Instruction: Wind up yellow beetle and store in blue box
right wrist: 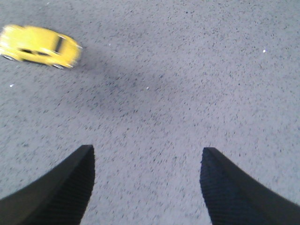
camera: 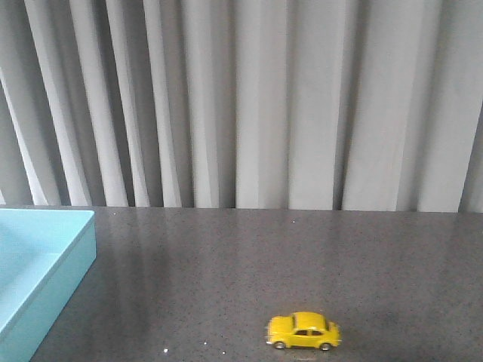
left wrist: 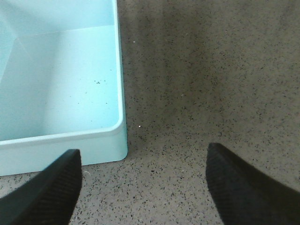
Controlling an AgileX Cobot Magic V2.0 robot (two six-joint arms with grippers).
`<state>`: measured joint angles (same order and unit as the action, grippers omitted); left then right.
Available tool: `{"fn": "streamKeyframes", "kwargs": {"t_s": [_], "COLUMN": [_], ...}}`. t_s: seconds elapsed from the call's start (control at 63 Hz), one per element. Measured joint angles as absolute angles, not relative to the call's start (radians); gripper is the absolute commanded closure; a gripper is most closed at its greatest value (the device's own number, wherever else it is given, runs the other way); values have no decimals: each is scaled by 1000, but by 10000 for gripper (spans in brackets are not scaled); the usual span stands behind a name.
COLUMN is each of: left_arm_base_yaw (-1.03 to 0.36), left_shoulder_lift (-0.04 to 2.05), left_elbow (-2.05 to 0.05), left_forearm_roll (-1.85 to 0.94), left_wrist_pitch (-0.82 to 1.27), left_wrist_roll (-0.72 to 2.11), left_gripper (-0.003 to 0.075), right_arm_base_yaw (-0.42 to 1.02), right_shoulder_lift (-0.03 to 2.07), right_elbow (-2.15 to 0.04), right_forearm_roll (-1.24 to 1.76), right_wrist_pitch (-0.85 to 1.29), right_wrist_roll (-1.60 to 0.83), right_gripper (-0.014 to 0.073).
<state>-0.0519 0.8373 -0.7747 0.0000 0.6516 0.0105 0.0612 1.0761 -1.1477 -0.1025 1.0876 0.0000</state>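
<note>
The yellow beetle (camera: 303,331) stands on its wheels on the dark speckled table, near the front edge and a little right of centre. It also shows, blurred, in the right wrist view (right wrist: 39,46). The blue box (camera: 34,264) sits at the left side of the table, and its corner shows in the left wrist view (left wrist: 121,117). My left gripper (left wrist: 143,154) is open and empty, over bare table just beside the box's corner. My right gripper (right wrist: 146,152) is open and empty, over bare table some way from the beetle. Neither gripper shows in the front view.
A grey pleated curtain (camera: 249,98) hangs behind the table's far edge. The inside of the blue box (left wrist: 61,79) holds only a few dark specks. Dark speckled tabletop (camera: 249,264) lies between the box and the beetle.
</note>
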Motion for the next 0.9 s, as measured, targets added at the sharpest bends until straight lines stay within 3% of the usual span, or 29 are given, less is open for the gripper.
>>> {"fn": "streamKeyframes", "kwargs": {"t_s": [0.508,0.904], "left_arm_base_yaw": [-52,-52], "left_shoulder_lift": [837,837], "left_elbow": [-775,-775], "left_forearm_roll": [0,0], "left_wrist_pitch": [652,652], "left_wrist_roll": [11,11], "left_gripper": [178,178], "right_arm_base_yaw": [100,100], "right_shoulder_lift": [634,578], "right_elbow": [-813,-772], "right_forearm_roll": [-148,-150], "right_wrist_pitch": [1047,1043], "right_wrist_roll": [100,102], "right_gripper": [137,137]}}
